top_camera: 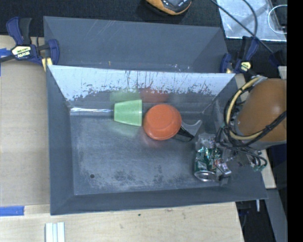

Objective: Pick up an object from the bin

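A grey thing point(190, 130) at the bowl's point(162, 121) 3 o'clock is partly tucked under its rim; its kind cannot be told. The gripper point(210, 168), at the bin's point(60, 150) 4 o'clock, hides the floor beneath it. The arm's orange cover point(262, 112) is cut off at 3 o'clock. A speck point(92, 175) at 8 o'clock is too small to name.
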You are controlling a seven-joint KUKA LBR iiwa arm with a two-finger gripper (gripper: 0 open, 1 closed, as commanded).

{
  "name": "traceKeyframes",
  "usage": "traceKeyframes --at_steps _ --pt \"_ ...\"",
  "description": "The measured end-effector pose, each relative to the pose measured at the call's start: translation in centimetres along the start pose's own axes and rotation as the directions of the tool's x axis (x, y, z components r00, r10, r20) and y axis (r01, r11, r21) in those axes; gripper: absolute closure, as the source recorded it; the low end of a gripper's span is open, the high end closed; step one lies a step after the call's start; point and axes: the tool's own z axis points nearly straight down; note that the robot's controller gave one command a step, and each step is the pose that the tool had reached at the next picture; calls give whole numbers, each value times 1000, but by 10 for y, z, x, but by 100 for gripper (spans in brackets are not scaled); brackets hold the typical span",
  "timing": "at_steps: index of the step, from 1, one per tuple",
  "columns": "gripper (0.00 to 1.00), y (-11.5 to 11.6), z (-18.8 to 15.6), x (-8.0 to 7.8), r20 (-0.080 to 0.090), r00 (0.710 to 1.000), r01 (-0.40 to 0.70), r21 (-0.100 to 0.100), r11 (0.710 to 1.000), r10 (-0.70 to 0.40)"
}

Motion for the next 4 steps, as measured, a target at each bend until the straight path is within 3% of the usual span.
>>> traceKeyframes --at_steps 1,2,3,4 --pt "0 -42 32 -3 -3 974 228 -3 974 -228" --pt "0 -46 62 -9 2 976 220 0 976 -220" --pt "100 -45 62 -23 4 890 456 -9 890 -456" --pt "100 -45 62 -23 4 890 455 -9 890 -455"
